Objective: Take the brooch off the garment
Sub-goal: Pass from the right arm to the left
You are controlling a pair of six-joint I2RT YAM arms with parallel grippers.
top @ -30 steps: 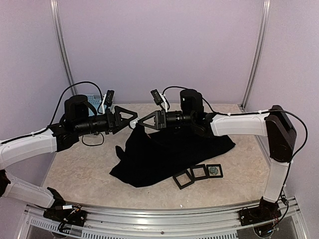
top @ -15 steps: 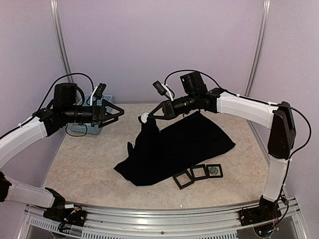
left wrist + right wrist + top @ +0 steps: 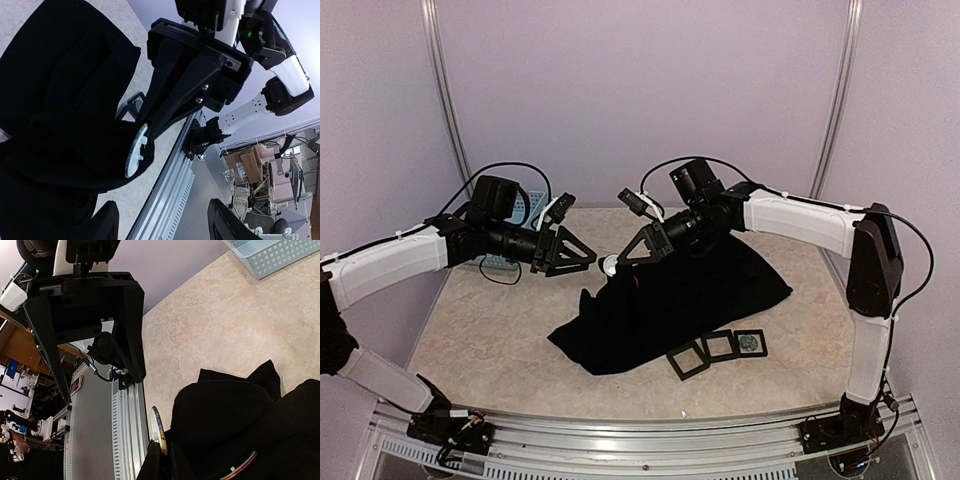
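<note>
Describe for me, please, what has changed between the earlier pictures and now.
The left gripper, which had drawn back left over the basket, has swung in again toward the brooch, jaws open. The right gripper, shut on the garment, has come slightly lower, keeping the brooch fold lifted. The basket and the three black frames are unmoved.

Left arm point(image 3: 395, 262): reaching in from the left of the garment point(image 3: 670, 310), forearm sloping down. Left gripper point(image 3: 590, 263): hovering with jaws apart, just beside the raised fold. Right arm point(image 3: 795, 222): arching over the garment's far side. Right gripper point(image 3: 622, 261): pinching the raised fold, jaws closed.
</note>
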